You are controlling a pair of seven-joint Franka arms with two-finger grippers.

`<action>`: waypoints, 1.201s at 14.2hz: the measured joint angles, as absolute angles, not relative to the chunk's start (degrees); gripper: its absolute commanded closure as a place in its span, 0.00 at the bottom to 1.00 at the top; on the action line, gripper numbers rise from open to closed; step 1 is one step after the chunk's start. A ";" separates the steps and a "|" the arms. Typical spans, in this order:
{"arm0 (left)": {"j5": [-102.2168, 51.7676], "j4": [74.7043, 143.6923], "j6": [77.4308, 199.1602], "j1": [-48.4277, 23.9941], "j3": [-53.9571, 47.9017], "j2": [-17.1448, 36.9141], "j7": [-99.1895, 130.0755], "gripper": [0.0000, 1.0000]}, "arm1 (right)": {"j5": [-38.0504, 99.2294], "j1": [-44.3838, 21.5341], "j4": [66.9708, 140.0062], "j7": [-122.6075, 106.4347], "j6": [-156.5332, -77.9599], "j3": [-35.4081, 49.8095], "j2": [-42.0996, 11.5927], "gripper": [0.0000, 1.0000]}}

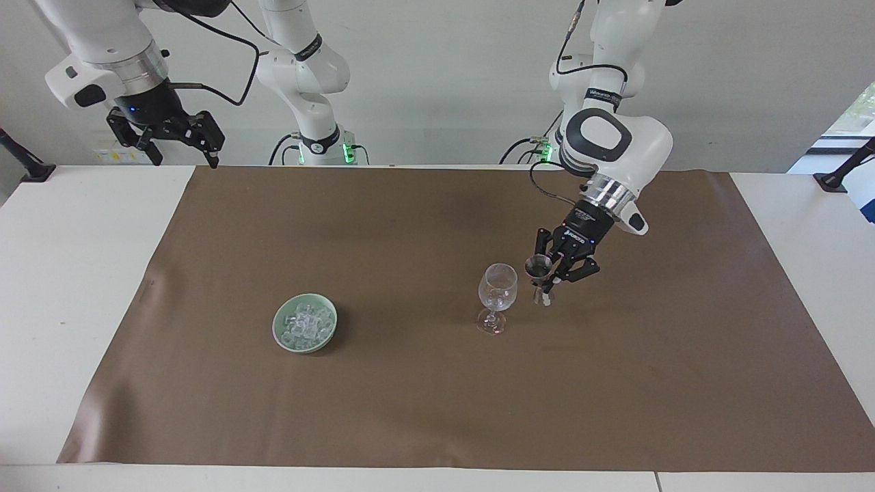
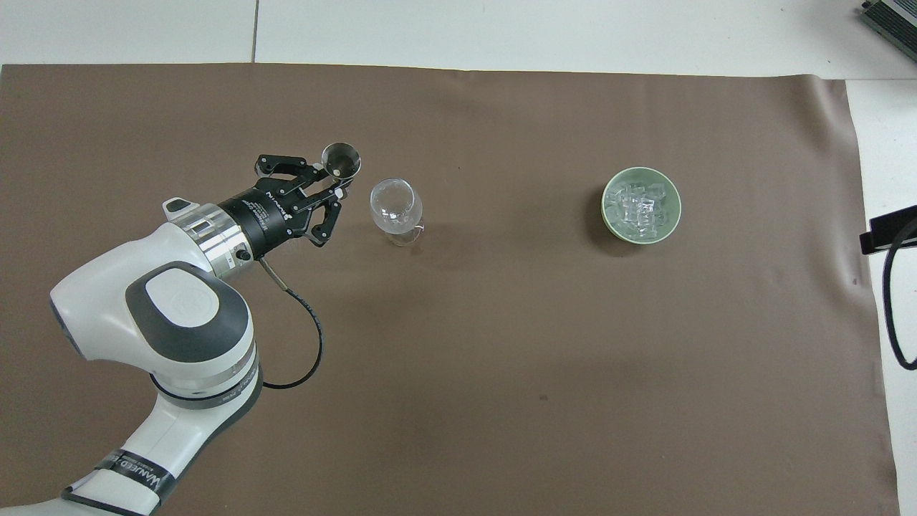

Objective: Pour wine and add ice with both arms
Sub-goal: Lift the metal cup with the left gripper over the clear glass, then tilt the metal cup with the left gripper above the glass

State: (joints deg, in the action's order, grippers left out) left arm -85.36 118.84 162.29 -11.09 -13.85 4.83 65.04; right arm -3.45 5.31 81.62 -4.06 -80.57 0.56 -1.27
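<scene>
A clear stemmed wine glass (image 1: 497, 295) (image 2: 392, 208) stands upright on the brown mat. My left gripper (image 1: 552, 275) (image 2: 331, 188) is shut on a small metal measuring cup (image 1: 539, 270) (image 2: 341, 160), held in the air close beside the glass, toward the left arm's end of the table. The cup is a little tilted and does not touch the glass. A pale green bowl (image 1: 279, 324) (image 2: 609, 216) holds the ice (image 1: 305, 324) (image 2: 640, 206), several small clear cubes, toward the right arm's end. My right gripper (image 1: 179, 140) waits high over the table's corner near its base, out of the overhead view.
A brown mat (image 1: 437, 410) (image 2: 501, 401) covers most of the white table (image 1: 75, 287). Black clamp arms stand at both ends of the table (image 1: 841, 171) (image 1: 20, 164).
</scene>
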 measured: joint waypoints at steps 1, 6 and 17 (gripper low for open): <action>-84.98 118.81 162.95 -11.43 -13.85 5.01 64.74 1.00 | -3.45 5.31 81.62 -4.06 -80.57 0.56 -1.27 0.00; -84.40 118.80 164.25 -12.16 -14.01 5.33 61.47 1.00 | -3.45 5.31 81.62 -4.06 -80.57 0.56 -1.27 0.00; -84.35 118.80 167.71 -13.44 -14.10 5.53 52.28 1.00 | -3.45 5.31 81.62 -4.06 -80.57 0.56 -1.27 0.00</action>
